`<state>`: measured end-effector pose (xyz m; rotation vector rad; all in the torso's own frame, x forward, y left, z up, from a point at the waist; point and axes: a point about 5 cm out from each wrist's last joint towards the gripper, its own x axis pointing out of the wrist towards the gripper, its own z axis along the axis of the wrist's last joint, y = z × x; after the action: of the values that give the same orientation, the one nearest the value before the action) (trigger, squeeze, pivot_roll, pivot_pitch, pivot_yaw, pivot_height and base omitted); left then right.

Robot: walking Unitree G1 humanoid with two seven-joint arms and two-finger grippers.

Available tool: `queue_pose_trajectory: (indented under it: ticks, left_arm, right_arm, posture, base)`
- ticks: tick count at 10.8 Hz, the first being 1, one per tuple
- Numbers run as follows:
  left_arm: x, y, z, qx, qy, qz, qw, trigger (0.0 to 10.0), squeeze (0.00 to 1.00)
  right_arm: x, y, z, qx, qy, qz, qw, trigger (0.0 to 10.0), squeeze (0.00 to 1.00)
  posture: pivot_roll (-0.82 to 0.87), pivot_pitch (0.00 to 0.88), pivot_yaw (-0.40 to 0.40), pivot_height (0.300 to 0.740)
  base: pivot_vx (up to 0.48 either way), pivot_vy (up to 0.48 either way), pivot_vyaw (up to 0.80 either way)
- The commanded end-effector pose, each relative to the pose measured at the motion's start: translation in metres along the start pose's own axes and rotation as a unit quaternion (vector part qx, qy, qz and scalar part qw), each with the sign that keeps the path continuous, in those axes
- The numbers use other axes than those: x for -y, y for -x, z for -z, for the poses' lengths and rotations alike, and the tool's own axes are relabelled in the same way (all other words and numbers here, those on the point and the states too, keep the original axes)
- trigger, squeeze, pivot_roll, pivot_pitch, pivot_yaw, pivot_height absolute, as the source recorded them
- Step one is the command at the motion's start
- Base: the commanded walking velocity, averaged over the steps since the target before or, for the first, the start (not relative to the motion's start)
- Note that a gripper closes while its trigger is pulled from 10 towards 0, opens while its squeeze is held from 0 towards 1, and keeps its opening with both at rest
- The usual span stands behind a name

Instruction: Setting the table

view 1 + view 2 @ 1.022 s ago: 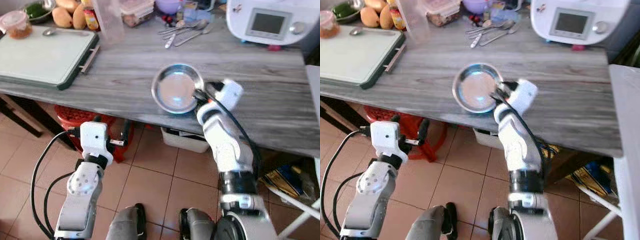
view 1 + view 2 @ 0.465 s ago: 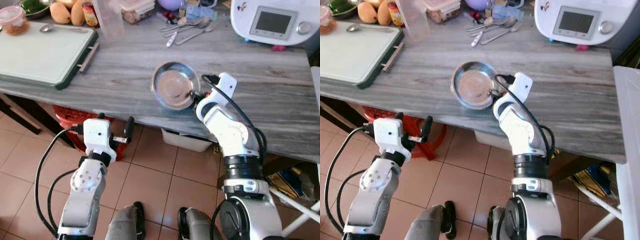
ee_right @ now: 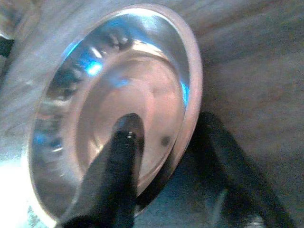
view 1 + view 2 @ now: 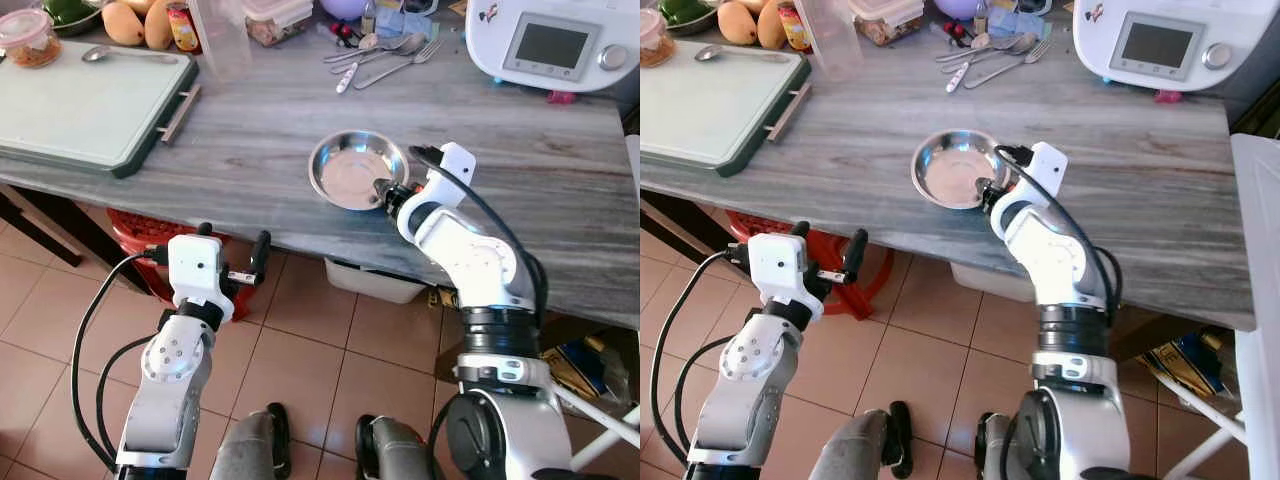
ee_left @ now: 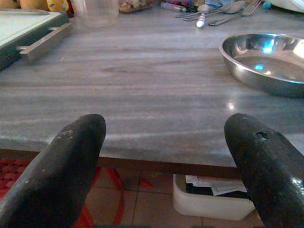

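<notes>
Setting stage: early, by the look of it — one steel bowl [image 4: 357, 170] sits near the front edge of the grey wooden table [image 4: 250, 130], with no place laid around it.
Right gripper [image 4: 385, 190]: open astride the bowl's rim, one finger inside and one outside.
Left gripper [image 5: 166, 156]: spread wide and empty, held just off the table's front edge.
Left to do: cutlery [image 4: 380, 55] lies loose at the far side — probably next.
Bowl contents: empty.
Other containers: clear cup [image 4: 220, 35] looks empty; lidded tub [image 4: 28, 45] holds something reddish.
</notes>
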<state>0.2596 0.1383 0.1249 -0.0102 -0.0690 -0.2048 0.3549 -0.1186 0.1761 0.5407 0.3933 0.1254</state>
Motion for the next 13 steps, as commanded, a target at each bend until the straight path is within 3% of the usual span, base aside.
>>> queue_pose_trajectory:
  ticks: [1, 4, 6, 7, 9, 11, 13]
  left_arm:
    - [0.0, 0.001, 0.002, -0.007, 0.001, 0.002, 1.0, 10.0, 0.0]
    - [0.002, 0.0, 0.003, -0.006, 0.006, 0.005, 1.0, 10.0, 0.0]
    - [0.001, -0.001, 0.003, -0.005, 0.007, 0.002, 1.0, 10.0, 0.0]
    - [0.001, -0.001, 0.003, -0.005, 0.007, 0.001, 1.0, 10.0, 0.0]
    - [0.003, -0.002, 0.003, -0.005, 0.01, 0.002, 1.0, 10.0, 0.0]
    - [0.002, -0.004, 0.003, -0.004, 0.009, 0.005, 1.0, 10.0, 0.0]
    - [0.002, -0.005, 0.001, -0.001, 0.008, 0.005, 1.0, 10.0, 0.0]
  right_arm:
    - [0.011, 0.0, 0.018, -0.049, -0.004, 0.019, 0.999, 10.0, 1.0]
    - [0.012, 0.004, 0.015, -0.048, 0.02, 0.002, 0.999, 10.0, 1.0]
    - [0.011, 0.009, 0.002, 0.014, 0.084, -0.005, 0.996, 10.0, 1.0]
    - [0.011, 0.015, -0.005, 0.064, 0.16, -0.009, 0.985, 10.0, 1.0]
    - [0.013, 0.02, -0.005, 0.089, 0.167, -0.012, 0.982, 10.0, 1.0]
    - [0.012, 0.02, 0.002, 0.071, 0.168, -0.025, 0.983, 10.0, 1.0]
    - [0.007, 0.023, -0.003, 0.102, 0.2, -0.048, 0.973, 10.0, 1.0]
  posture:
    - [-0.01, 0.209, 0.034, 0.74]
    - [-0.01, 0.209, 0.031, 0.74]
    - [-0.01, 0.208, 0.03, 0.74]
    - [-0.01, 0.208, 0.03, 0.74]
    - [-0.02, 0.204, 0.033, 0.74]
    - [-0.02, 0.203, 0.037, 0.74]
    - [-0.02, 0.201, 0.039, 0.74]
  base:
    - [0.0, 0.0, 0.0]
    - [0.0, 0.0, 0.0]
    - [0.0, 0.0, 0.0]
    - [0.0, 0.0, 0.0]
    - [0.0, 0.0, 0.0]
    - [0.0, 0.0, 0.0]
    - [0.0, 0.0, 0.0]
